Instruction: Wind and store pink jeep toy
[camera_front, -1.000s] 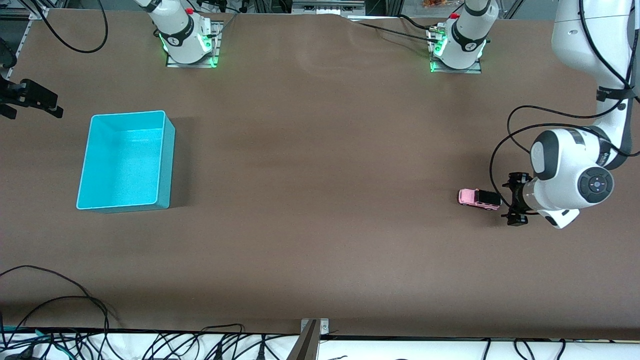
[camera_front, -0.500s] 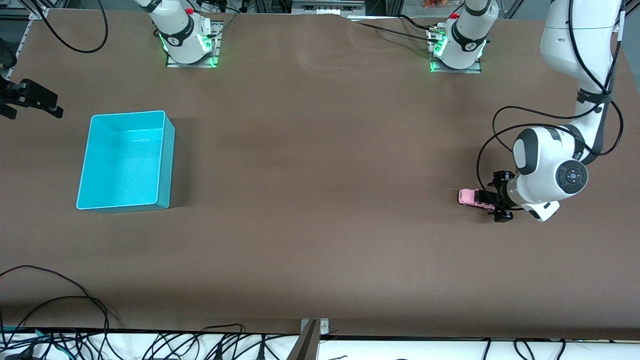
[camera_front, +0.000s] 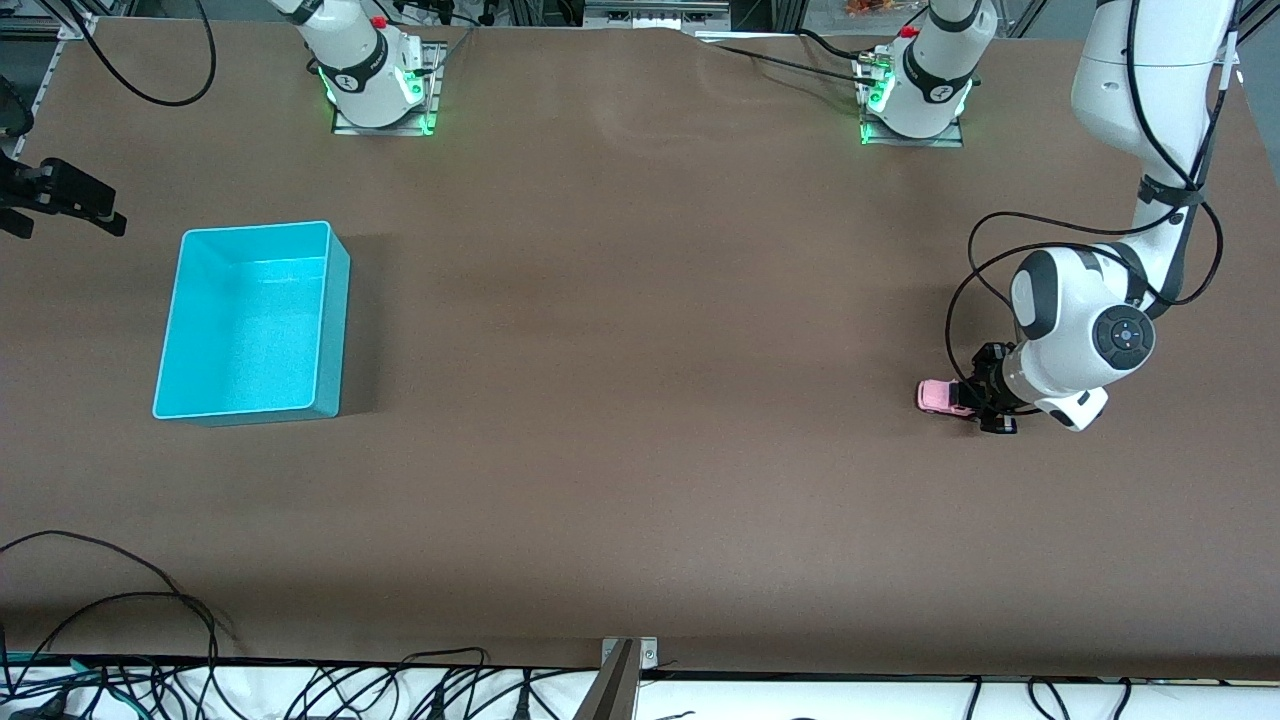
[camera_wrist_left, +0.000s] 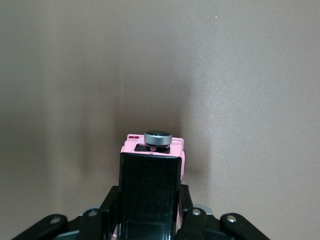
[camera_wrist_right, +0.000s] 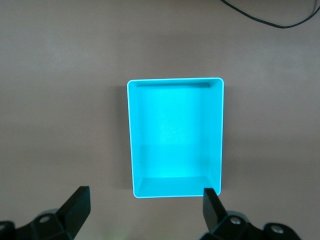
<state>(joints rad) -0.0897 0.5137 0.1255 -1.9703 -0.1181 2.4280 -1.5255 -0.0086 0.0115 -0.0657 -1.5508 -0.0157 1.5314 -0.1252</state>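
The pink jeep toy (camera_front: 936, 396) stands on the table toward the left arm's end. Its black roof (camera_wrist_left: 150, 190) and a round silver knob (camera_wrist_left: 158, 138) show in the left wrist view. My left gripper (camera_front: 982, 404) is low at the table and shut on the jeep's black-roofed end, one finger (camera_wrist_left: 186, 201) on each side. Its pink front sticks out past the fingers. My right gripper (camera_wrist_right: 145, 199) is open with nothing between its fingers. It waits in the air by the turquoise bin (camera_wrist_right: 175, 135), at the right arm's end (camera_front: 62, 200).
The turquoise bin (camera_front: 335, 300) has nothing in it and stands toward the right arm's end of the table. Both arm bases (camera_front: 378, 95) (camera_front: 915, 95) stand along the table edge farthest from the front camera. Cables (camera_front: 120, 640) run along the nearest edge.
My left gripper has slid over the jeep's black-roofed end toward the middle of the table and closed on it. The jeep has stayed in place. The right gripper has not moved.
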